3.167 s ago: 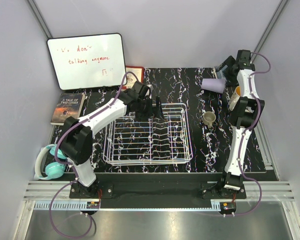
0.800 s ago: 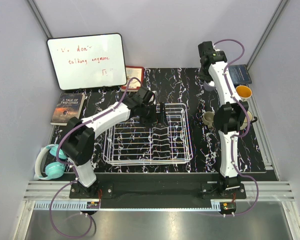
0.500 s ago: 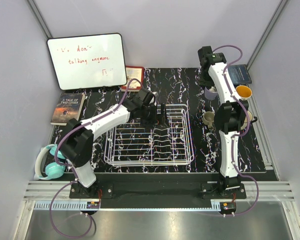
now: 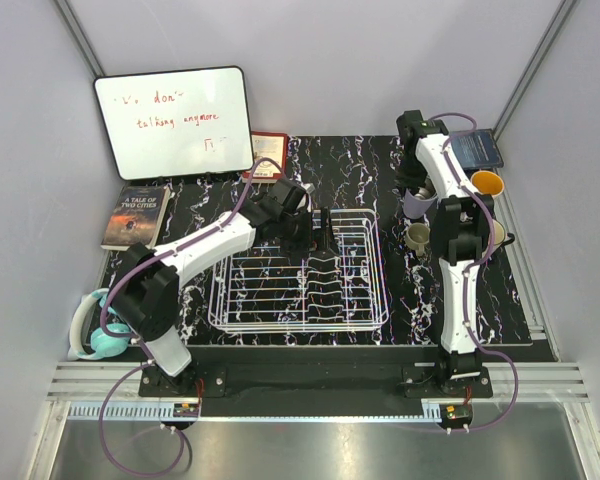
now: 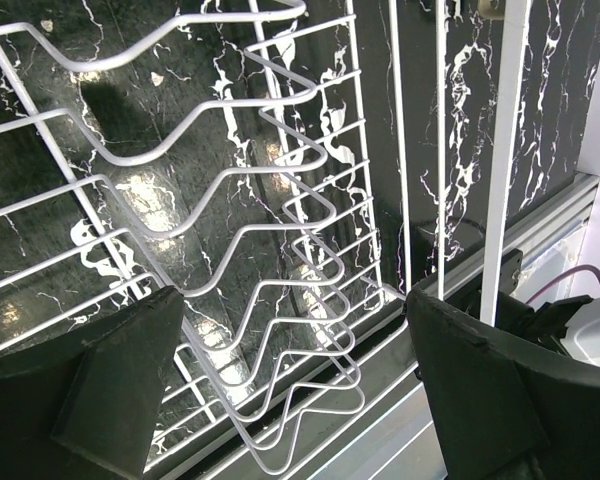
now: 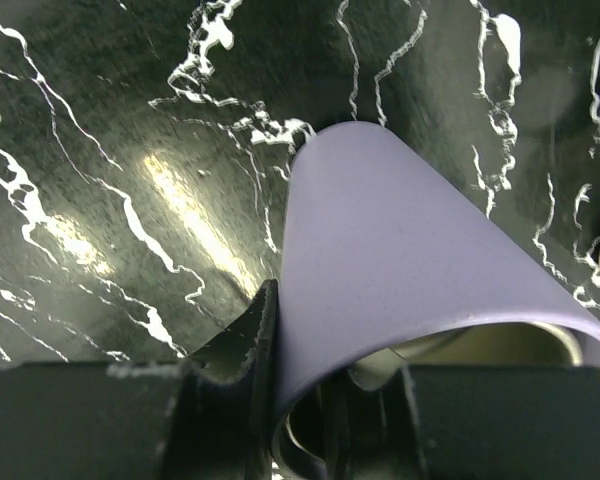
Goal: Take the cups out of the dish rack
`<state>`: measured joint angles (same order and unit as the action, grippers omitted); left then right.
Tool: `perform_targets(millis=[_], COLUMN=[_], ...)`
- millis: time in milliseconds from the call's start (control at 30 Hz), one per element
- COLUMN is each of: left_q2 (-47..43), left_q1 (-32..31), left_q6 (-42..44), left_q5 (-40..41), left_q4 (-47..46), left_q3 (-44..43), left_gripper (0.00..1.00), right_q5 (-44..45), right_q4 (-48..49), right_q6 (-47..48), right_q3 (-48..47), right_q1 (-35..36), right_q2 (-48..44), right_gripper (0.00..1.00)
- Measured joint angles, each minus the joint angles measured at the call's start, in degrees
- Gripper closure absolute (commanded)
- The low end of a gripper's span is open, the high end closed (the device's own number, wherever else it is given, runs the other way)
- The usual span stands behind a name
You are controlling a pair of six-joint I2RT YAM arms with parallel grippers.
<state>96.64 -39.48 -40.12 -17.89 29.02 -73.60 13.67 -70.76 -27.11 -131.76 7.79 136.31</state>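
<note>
The right gripper (image 6: 302, 400) clamps the lavender cup (image 6: 400, 260) right of the rack (image 4: 300, 285); the left gripper (image 5: 290, 400) is spread wide above the rack.

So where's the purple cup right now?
In the top view, the lavender cup is in the right gripper, right of the dish rack, behind the small olive-grey cup.

Overhead view: even, diffuse light, sharp, faint shadows. Wrist views: bright glare streaks on the glossy tabletop (image 6: 195, 215) — lavender cup (image 6: 410, 250) matte, evenly lit; foreground along bottom edges dark, slightly soft.
</note>
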Motion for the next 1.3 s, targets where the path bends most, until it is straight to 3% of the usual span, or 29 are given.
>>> perform_targets(millis=[133,267,467,1133,1300], left_q2=[-0.3,-0.3,-0.5,-2.2,-3.6], left_q1=[-0.1,-0.2,-0.2,-0.2,-0.2], left_q6=[0.0,0.0,0.1,1.2,3.1], left_q5=[0.0,0.2,0.7,4.5,9.2], left_q4=[0.0,0.0,0.0,2.3,5.9], left_q3=[0.0,0.0,-0.2,-0.6,-2.3], left_gripper=[0.04,0.03,0.01,0.01,0.01], right_q5=[-0.7,-1.3,-2.9,-3.7,-3.5], right_q4=[0.5,0.6,1.2,2.0,2.4], right_q6=[0.5,0.9,1.2,1.0,0.8], right_q3=[-0.5,-1.1,-1.1,-6.6,-7.8], right_q1=[-0.1,-0.4,-0.5,-0.2,1.6], right_q2=[0.5,0.8,0.8,-4.2,-12.5], right_gripper=[1.0,0.77,0.61,0.52,0.38])
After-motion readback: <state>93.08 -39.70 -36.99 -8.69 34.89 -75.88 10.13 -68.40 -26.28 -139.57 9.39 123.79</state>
